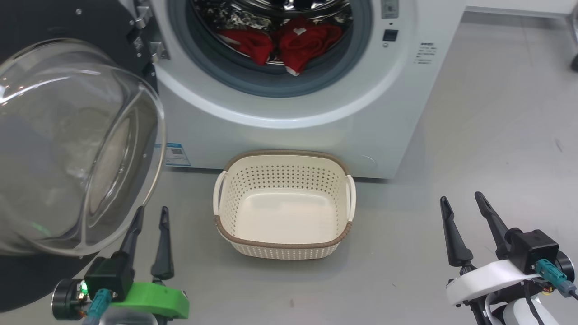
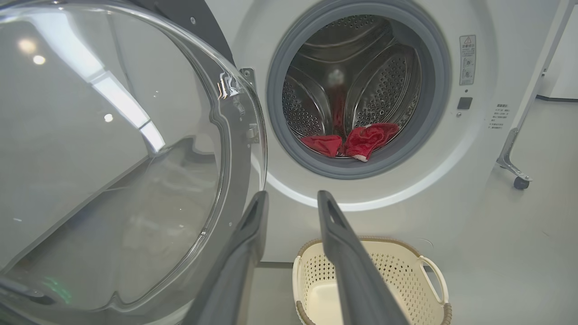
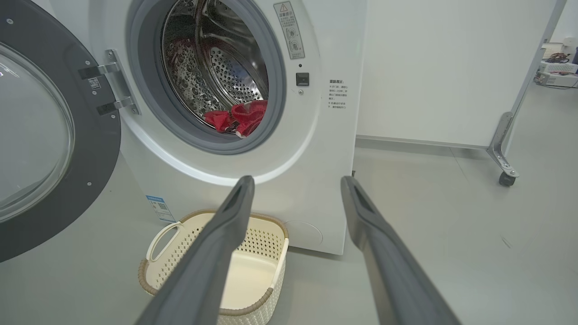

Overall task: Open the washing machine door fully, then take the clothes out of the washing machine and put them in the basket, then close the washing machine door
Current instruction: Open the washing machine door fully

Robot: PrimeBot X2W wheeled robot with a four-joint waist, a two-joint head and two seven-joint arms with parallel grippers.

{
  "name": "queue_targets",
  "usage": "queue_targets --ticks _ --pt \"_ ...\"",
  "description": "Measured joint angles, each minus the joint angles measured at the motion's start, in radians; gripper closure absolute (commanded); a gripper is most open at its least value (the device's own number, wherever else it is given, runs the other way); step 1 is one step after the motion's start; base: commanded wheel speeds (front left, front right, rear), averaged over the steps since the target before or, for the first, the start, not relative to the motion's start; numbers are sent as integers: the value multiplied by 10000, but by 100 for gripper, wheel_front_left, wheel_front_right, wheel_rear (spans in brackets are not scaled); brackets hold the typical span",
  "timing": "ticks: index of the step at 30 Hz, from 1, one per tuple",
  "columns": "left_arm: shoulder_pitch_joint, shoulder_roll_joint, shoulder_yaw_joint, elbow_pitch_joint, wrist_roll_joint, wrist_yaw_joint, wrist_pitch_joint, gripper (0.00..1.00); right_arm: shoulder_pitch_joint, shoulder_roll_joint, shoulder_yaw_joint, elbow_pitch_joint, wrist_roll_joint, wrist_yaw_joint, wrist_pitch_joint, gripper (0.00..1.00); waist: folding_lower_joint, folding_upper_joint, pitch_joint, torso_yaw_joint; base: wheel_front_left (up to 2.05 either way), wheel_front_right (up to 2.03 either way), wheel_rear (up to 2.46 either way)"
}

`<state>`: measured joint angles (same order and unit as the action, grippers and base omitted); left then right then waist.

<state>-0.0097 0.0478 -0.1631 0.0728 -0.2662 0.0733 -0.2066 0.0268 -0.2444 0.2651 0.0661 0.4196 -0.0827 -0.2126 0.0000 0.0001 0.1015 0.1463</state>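
The washing machine [image 1: 293,131] stands ahead with the washing machine door [image 1: 67,144] swung open to the left, its glass bowl bulging toward me. Red clothes [image 1: 298,43] lie at the front of the steel drum, also seen in the left wrist view [image 2: 361,140] and right wrist view [image 3: 239,117]. The cream basket [image 1: 280,180] sits empty on the floor in front of the machine. My left gripper [image 1: 152,210] is open and empty, just beside the lower edge of the glass bowl [image 2: 113,158]. My right gripper [image 1: 461,197] stands open over the floor, right of the basket [image 3: 266,239].
A blue label [image 1: 174,155] sits low on the machine's front. A white partition [image 3: 451,67] on a wheeled metal leg [image 3: 503,178] stands to the machine's right. Grey floor [image 1: 474,135] spreads to the right of the machine and around the basket.
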Motion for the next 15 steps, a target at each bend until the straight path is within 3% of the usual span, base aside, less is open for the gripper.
queue_targets --ticks 1,2,3,15 --pt "44 0 2 -2 -50 12 36 35 -7 19 17 0 0 2 0 0 0 0 -5 -99 0 0 0" --pt "103 0 4 -2 -52 25 38 7 -14 36 25 0 0 2 0 0 0 0 -10 -195 0 0 0" --pt "147 0 10 -2 -48 67 38 0 -20 48 29 0 0 2 0 0 0 0 -14 -290 0 0 0" --pt "223 -4 224 33 -10 274 134 0 7 165 -50 261 19 -2 -40 0 1 0 -160 -1348 0 0 0"
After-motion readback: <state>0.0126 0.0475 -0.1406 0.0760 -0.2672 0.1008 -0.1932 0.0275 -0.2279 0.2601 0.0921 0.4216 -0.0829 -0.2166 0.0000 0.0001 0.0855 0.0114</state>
